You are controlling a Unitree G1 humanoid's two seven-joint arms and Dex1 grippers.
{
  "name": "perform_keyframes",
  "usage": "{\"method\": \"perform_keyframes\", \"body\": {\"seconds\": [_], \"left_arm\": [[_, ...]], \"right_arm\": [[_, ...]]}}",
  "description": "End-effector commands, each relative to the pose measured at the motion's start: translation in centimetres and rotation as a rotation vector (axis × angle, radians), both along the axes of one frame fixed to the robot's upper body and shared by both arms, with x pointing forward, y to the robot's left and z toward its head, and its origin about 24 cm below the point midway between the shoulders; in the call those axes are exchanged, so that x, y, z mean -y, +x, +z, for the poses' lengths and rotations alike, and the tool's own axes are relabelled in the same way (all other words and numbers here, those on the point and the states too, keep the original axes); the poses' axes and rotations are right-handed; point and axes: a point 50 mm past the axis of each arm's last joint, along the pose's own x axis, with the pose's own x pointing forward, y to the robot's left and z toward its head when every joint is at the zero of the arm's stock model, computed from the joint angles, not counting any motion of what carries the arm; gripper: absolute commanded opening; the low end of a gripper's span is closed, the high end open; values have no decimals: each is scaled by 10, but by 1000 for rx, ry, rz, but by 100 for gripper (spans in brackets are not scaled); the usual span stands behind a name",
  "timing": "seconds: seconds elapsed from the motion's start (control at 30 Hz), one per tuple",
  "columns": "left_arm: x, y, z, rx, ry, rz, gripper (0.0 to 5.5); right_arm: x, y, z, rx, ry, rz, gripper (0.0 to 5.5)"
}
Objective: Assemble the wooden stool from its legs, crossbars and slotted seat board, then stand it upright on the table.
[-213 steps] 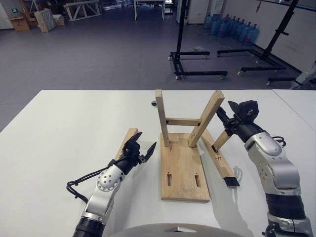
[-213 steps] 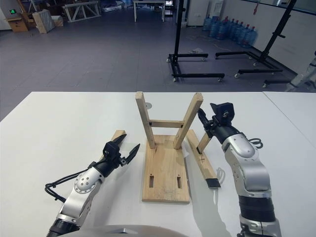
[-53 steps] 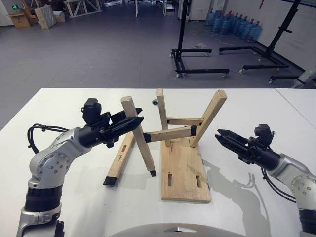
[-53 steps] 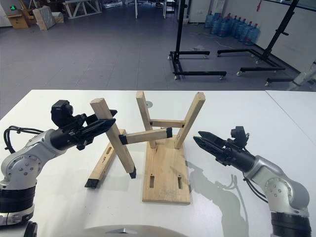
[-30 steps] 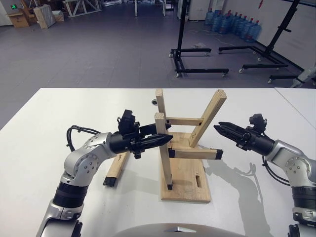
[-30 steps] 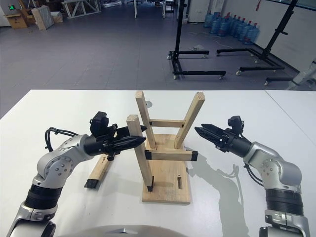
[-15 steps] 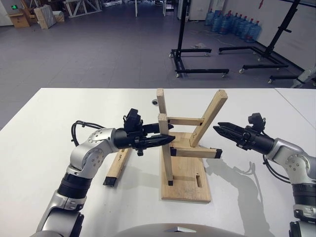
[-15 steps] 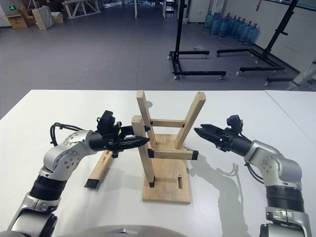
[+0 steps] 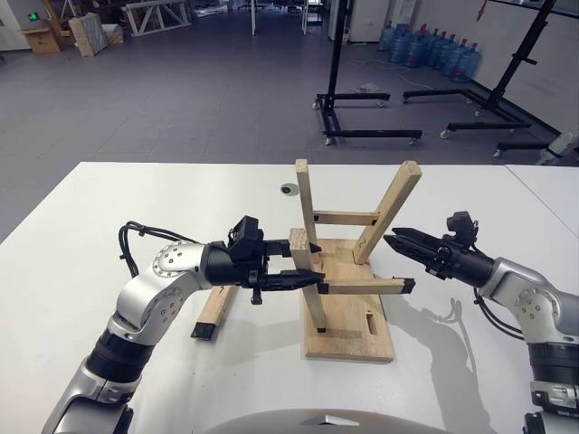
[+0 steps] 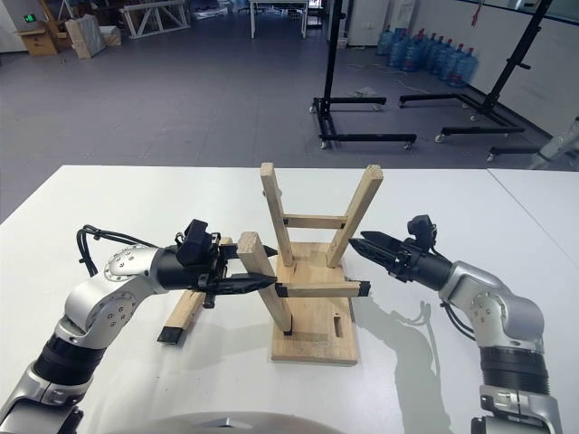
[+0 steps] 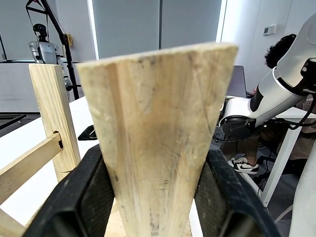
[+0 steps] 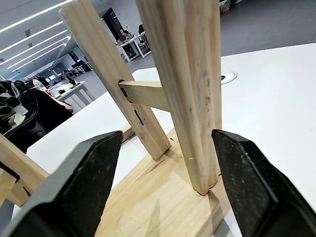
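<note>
— So, item one: what has the left gripper (image 9: 308,277) got?
— One leg (image 9: 316,307), with a crossbar (image 9: 366,287) fitted at its side. The fingers are clamped on the leg near its top end. Its foot is over the seat board (image 9: 348,348), at the 7 o'clock slot (whether the tenon has entered, I cannot tell).
— Item two?
— Right gripper (image 9: 392,241), at 3 o'clock of the board. Jaws spread wide and holding nothing, tips aimed at the standing pair of legs (image 9: 391,210) at the 12 o'clock end.
— Remaining stock?
— One loose leg (image 9: 215,306), flat on the table (image 9: 109,208) at 9 o'clock.
— Step in hand?
— Seating the third leg, I judge, so roughly halfway. The next move calls for a straight push down. Then the loose leg goes onto the crossbar's free end and into the 5 o'clock slot (image 9: 370,321).
</note>
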Motion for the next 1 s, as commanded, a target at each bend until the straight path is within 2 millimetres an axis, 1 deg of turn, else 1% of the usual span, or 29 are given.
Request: {"method": "perform_keyframes", "body": {"seconds": [0.03,0.1,0.23,0.33,0.47,0.6,0.67,0.8,0.9,1.0], "left_arm": [[-9,-7,-43,-135,256,32,204],[-10,-5,-40,-128,267,29,204],[-16,-2,-38,-128,291,8,204],[-26,-1,-37,-139,327,-14,204],[-37,2,-33,-146,404,-51,204],[-41,4,-28,-135,458,-90,204],[-38,6,-24,-120,472,-111,204],[-27,9,-13,-86,482,-171,204],[-19,6,-9,-60,510,-204,204],[-13,0,-9,-50,554,-212,204]], "right_arm": [[-6,-4,-5,-12,0,2,331],[-9,-8,-10,-24,-20,22,331],[-18,-19,-28,-30,-119,52,331],[-34,-32,-46,-23,-196,83,331],[-60,-51,-74,-35,-413,157,331],[-75,-67,-91,-60,-539,222,331],[-81,-75,-98,-90,-570,241,331],[-88,-93,-120,-166,-640,245,331],[-93,-100,-133,-192,-667,226,331],[-94,-104,-144,-210,-683,206,331]]}}
